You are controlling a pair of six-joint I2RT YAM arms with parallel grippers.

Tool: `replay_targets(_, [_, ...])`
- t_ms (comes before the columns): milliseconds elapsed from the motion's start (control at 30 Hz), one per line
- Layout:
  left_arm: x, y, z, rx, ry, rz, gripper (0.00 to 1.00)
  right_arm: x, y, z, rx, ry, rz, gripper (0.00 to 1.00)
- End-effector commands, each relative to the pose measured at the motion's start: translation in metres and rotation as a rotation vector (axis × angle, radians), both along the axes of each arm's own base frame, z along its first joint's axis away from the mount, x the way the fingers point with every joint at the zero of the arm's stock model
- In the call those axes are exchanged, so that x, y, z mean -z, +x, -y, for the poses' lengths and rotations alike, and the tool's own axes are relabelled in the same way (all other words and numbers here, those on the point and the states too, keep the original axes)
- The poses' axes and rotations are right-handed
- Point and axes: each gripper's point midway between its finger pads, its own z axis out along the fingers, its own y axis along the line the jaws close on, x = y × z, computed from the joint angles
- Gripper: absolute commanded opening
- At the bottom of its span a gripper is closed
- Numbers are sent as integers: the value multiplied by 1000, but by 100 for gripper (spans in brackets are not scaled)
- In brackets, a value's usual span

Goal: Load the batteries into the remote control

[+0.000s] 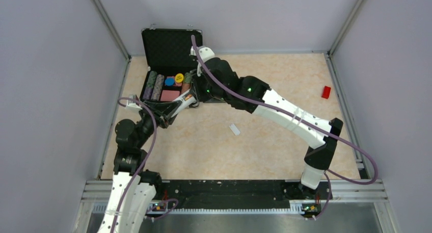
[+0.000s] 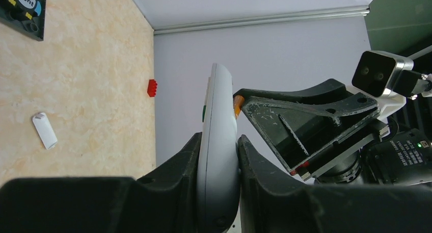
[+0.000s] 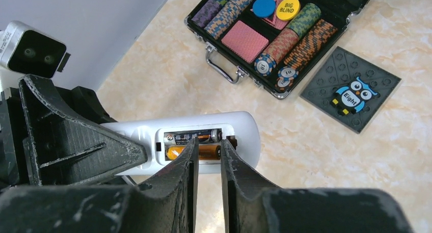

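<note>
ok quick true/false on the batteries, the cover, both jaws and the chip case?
1. The orange battery and the dark battery both lie in the open compartment of the remote. True.
2. The cover is clipped on the remote. False: the cover lies loose on the table.
3. The left jaws clamp the remote. True.
4. The chip case is shut. False: its lid stands open.
5. The right jaws hang over the battery compartment. True.
</note>
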Motion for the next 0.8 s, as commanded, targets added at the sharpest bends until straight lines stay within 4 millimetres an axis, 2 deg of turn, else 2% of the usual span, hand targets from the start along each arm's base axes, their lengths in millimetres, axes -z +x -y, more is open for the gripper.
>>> replay_targets(0, [-39, -7, -1, 6, -57, 136, 0, 4, -3, -5, -12, -7, -23, 17])
replay_targets(433, [-51, -10, -2, 6, -103, 161, 0, 30, -9, -7, -12, -51, -52, 0])
replay_targets(767, [-55, -10, -4, 1, -133, 160, 0, 42, -15, -15, -62, -82, -11, 0])
